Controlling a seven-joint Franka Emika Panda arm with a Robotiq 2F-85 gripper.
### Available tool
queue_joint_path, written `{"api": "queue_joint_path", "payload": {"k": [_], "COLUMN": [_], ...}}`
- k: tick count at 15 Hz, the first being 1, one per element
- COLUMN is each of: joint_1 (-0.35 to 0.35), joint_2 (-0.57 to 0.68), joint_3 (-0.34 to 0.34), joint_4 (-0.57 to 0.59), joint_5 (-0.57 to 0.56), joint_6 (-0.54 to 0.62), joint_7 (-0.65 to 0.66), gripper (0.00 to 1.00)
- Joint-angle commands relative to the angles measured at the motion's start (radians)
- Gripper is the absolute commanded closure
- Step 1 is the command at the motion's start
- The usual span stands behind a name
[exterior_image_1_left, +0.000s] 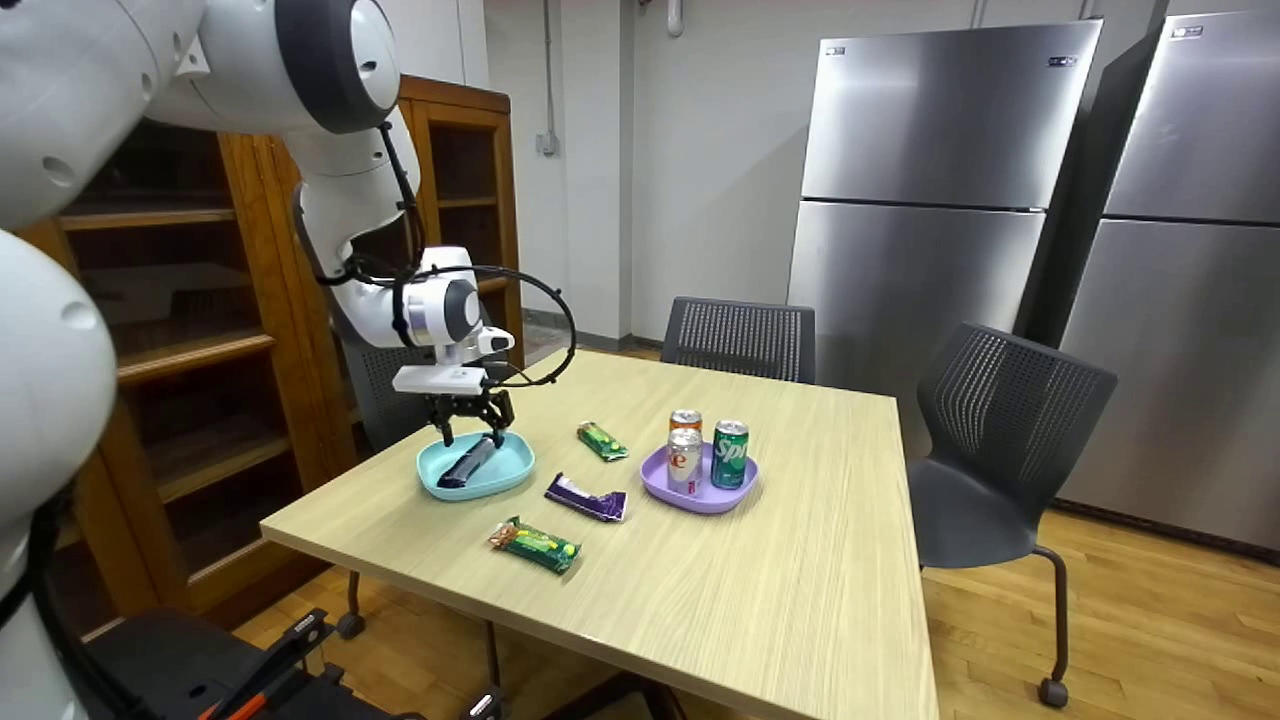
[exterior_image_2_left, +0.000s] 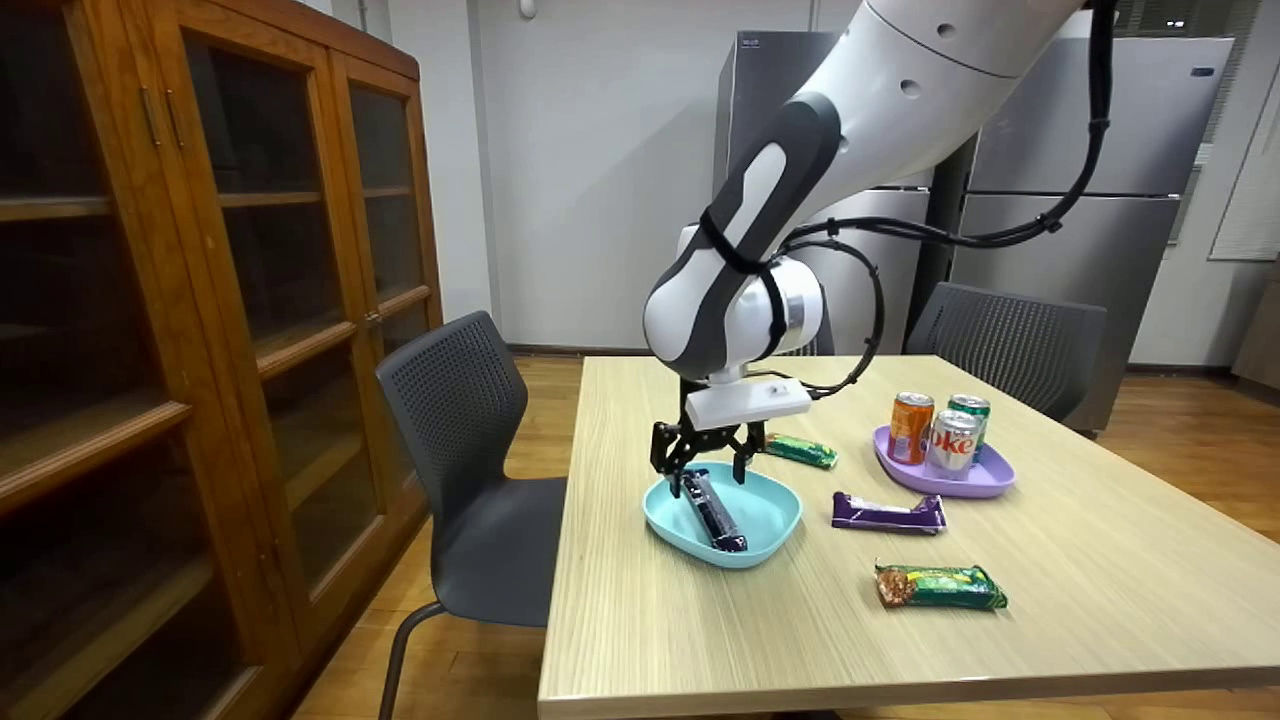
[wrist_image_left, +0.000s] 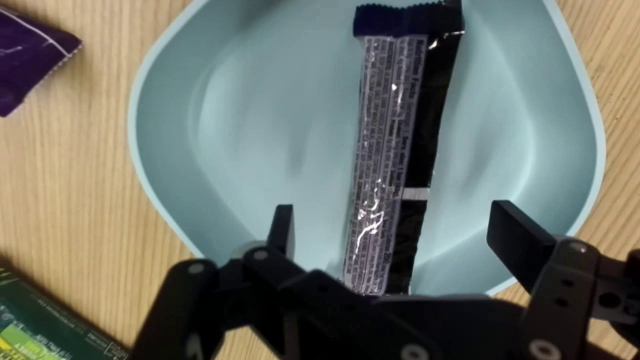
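Note:
My gripper (wrist_image_left: 393, 214) is open over the light blue tray (wrist_image_left: 280, 125), with its fingers (wrist_image_left: 520, 240) spread wide. Between and below them lies a dark wrapped bar (wrist_image_left: 382, 150), label side up, with clear space from it to each finger in the wrist view. The bar (exterior_image_2_left: 713, 512) rests inside the tray (exterior_image_2_left: 770, 515), slanting across it; its near end is hidden by the gripper in the wrist view. Both exterior views show the fingertips just above the tray, and the gripper (exterior_image_1_left: 473, 438) stands by one end of the bar (exterior_image_1_left: 465, 467).
Beside the tray lie a purple-wrapped bar (exterior_image_1_left: 587, 498) and two green-wrapped bars, one nearer (exterior_image_1_left: 537, 546) and one farther (exterior_image_1_left: 602, 441). A purple tray (exterior_image_2_left: 960, 488) holds an orange can (exterior_image_2_left: 911, 430), a Diet Coke can (exterior_image_2_left: 952, 445) and a Sprite can (exterior_image_1_left: 730, 455). Chairs surround the table.

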Motion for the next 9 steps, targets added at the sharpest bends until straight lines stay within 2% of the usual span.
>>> {"api": "queue_joint_path", "payload": {"k": [1,6,7,9], "joint_1": [0.0,0.0,-0.051,-0.066], "joint_2": [-0.011,-0.011,-0.154,-0.19], "joint_3": [-0.001,-0.001,-0.014,-0.027], "joint_4": [0.014,0.016,-0.178,-0.223], "joint_5": [-0.02,-0.02,-0.035,-0.043], "joint_6": [-0.037,-0.036,0.043,0.057], "joint_7": [0.007,0.007,-0.044,-0.061], "gripper": [0.0,0.0,0.0,0.0]}}
